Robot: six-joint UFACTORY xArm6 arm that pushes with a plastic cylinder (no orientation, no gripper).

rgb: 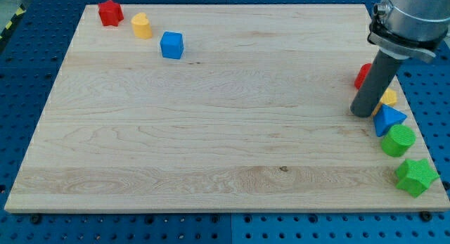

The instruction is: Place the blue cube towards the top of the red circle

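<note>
The blue cube (171, 45) sits near the view's top left of the wooden board (211, 131). The red circle (362, 76) is at the view's right edge, mostly hidden behind the rod. My tip (363, 112) rests on the board just below and beside the red circle, far to the right of the blue cube. A yellow block (388, 98) and a blue triangle (388, 120) lie right of the tip.
A red star (110, 13) and a yellow block (141, 24) sit left of the blue cube at the view's top left. A green circle (398, 140) and a green star (415, 176) lie along the right edge, below the blue triangle.
</note>
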